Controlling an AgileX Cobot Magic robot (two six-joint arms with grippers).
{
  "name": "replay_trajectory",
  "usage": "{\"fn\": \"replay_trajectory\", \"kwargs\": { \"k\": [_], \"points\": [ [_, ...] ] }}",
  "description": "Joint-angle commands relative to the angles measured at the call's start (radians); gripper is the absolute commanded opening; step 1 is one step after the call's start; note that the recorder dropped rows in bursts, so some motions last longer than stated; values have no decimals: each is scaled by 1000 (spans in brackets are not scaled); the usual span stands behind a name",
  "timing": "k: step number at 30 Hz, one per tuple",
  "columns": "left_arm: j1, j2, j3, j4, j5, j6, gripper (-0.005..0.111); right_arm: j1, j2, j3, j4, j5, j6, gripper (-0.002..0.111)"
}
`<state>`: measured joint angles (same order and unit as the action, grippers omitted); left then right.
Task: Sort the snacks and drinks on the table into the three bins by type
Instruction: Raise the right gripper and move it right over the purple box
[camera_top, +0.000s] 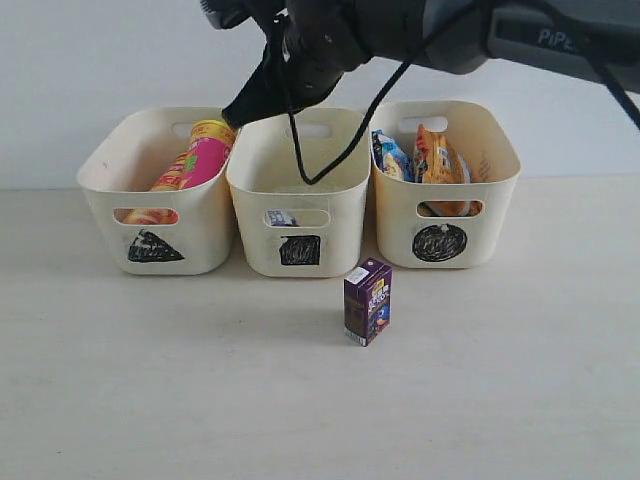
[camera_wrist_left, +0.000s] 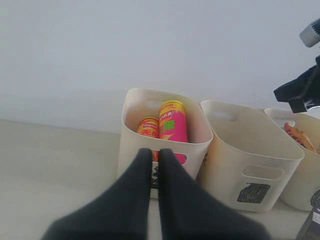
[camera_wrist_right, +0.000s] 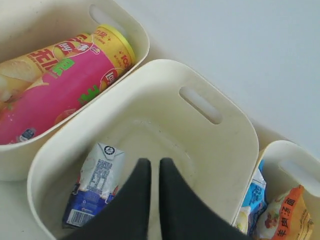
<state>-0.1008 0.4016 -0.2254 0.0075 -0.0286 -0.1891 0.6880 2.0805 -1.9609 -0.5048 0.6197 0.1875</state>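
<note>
Three cream bins stand in a row: triangle bin (camera_top: 205, 215), square bin (camera_top: 345, 225), circle bin (camera_top: 495, 215). The pink tube (camera_top: 205, 160) and the yellow tube (camera_wrist_left: 148, 127) lie in the triangle bin. The white and blue carton (camera_wrist_right: 95, 182) lies flat in the square bin (camera_wrist_right: 220, 150). The blue-white bag (camera_top: 392, 156) and the orange bag (camera_top: 437, 160) sit in the circle bin. A dark purple carton (camera_top: 367, 301) stands upright on the table in front of the bins. My right gripper (camera_wrist_right: 151, 165) hangs shut and empty above the square bin. My left gripper (camera_wrist_left: 154, 155) is shut on nothing, short of the triangle bin (camera_wrist_left: 132, 145).
The right arm (camera_top: 430, 35) with its black cable reaches in from the upper right over the bins. A pale wall stands close behind the bins. Light tabletop (camera_top: 150, 380) stretches in front of them.
</note>
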Motion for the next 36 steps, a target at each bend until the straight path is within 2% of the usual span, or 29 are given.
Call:
{"fn": "replay_trajectory", "kwargs": {
  "k": [1,15,29,33,36],
  "points": [
    [-5,-5,5,-8,-1,6,4,7,-53,-6,46,35,6,0],
    [-5,-5,5,-8,-1,6,4,99,-135,-6,114,176,-7,0],
    [-5,-5,5,-8,-1,6,4,99,-225,-6,152,461,-13,0],
    [-5,-5,5,-8,-1,6,4,99,-259,35,155,456,-13,0],
    [-5,-8,5,-8,-1,6,4,99,-314,151,155,398,8,0]
  ]
}}
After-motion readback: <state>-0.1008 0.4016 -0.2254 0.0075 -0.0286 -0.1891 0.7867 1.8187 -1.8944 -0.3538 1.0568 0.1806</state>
